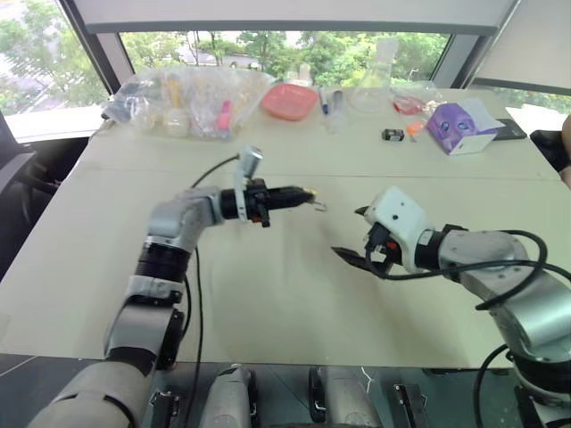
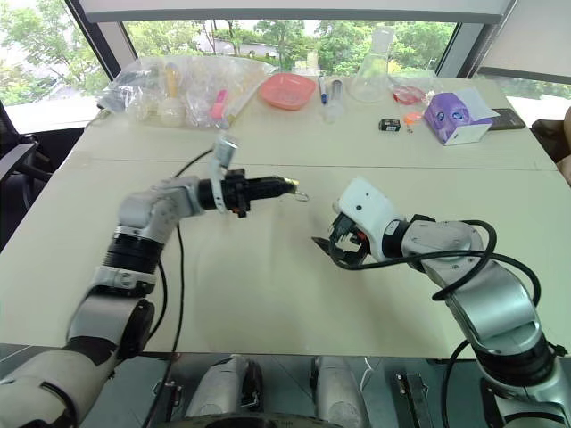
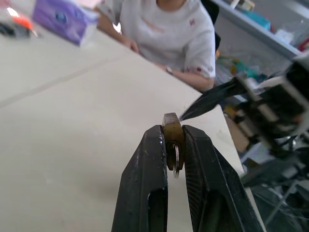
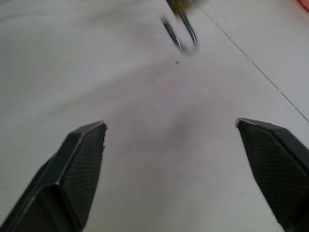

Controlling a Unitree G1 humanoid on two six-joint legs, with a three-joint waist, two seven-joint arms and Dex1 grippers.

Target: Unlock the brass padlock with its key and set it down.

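The table (image 1: 268, 294) lay bare beneath both arms, so the work was being done in the air. The right gripper (image 1: 357, 239) hung with its jaws spread wide and nothing in them — apparently free to take the key. The left gripper (image 1: 302, 197) was clamped on the brass padlock (image 3: 172, 133), holding it above the table, its loop (image 1: 318, 207) offered toward the right gripper.
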